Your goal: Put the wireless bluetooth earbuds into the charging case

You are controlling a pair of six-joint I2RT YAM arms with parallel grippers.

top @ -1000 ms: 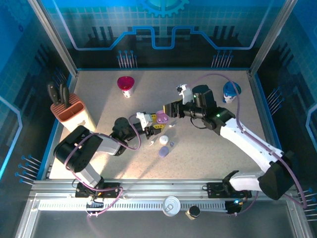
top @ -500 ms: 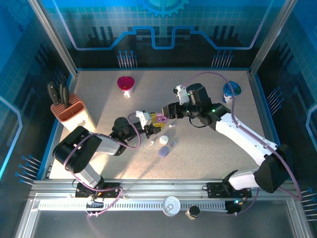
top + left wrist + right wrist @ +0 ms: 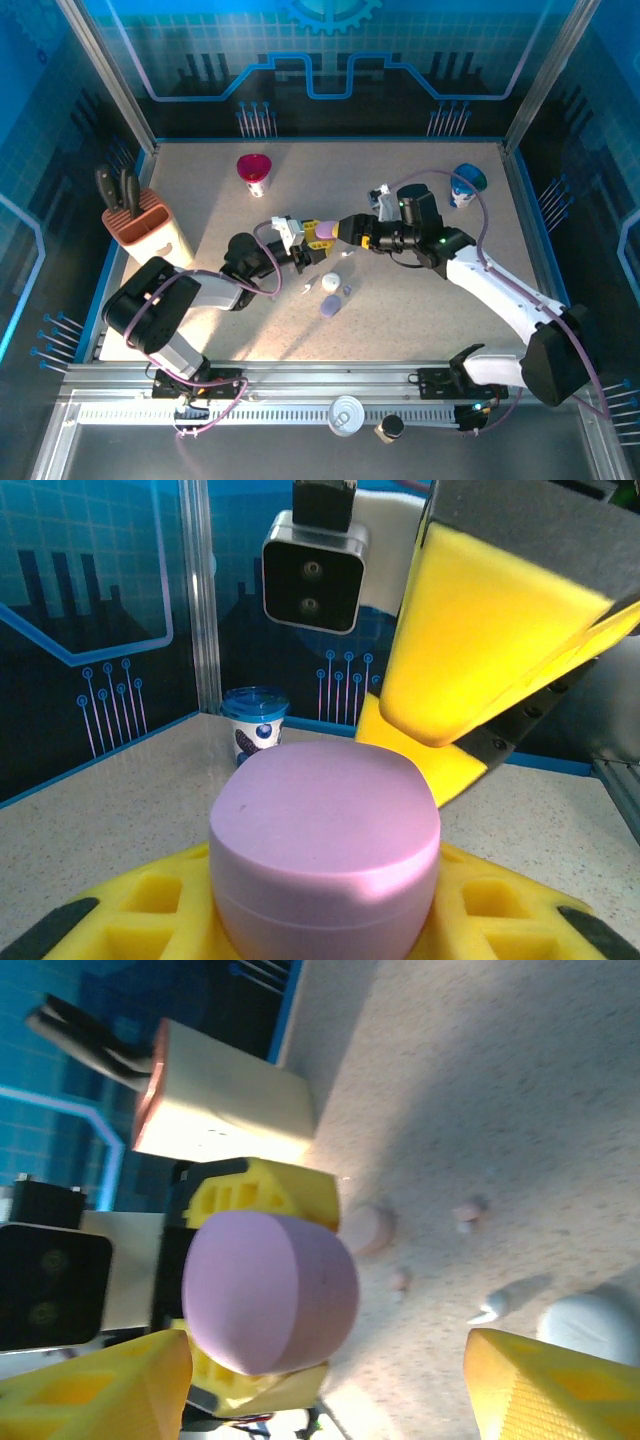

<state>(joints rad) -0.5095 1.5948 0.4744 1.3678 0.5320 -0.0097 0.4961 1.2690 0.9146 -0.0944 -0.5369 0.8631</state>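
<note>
My left gripper (image 3: 311, 242) is shut on a closed lilac charging case (image 3: 325, 232), held well above the table. In the left wrist view the case (image 3: 325, 840) sits between my yellow pads (image 3: 130, 910). My right gripper (image 3: 347, 232) hovers right beside the case, open and holding nothing. In the right wrist view its yellow fingertips (image 3: 95, 1390) stand wide apart, one on each side below the case (image 3: 270, 1290). Small earbuds lie loose on the table: a white one (image 3: 500, 1306) and pinkish ones (image 3: 467, 1210). One white earbud (image 3: 305, 290) lies below the left gripper.
A white oval case (image 3: 331, 283) and a purple one (image 3: 330, 307) lie near the table's middle. At the left edge stands a knife block (image 3: 140, 222). A red cup (image 3: 254, 173) sits at the back and a blue cup (image 3: 465, 185) at the back right.
My right gripper's jaws have widened, and its wrist has turned and dropped level with the case. The left gripper has kept its hold and barely moved.
</note>
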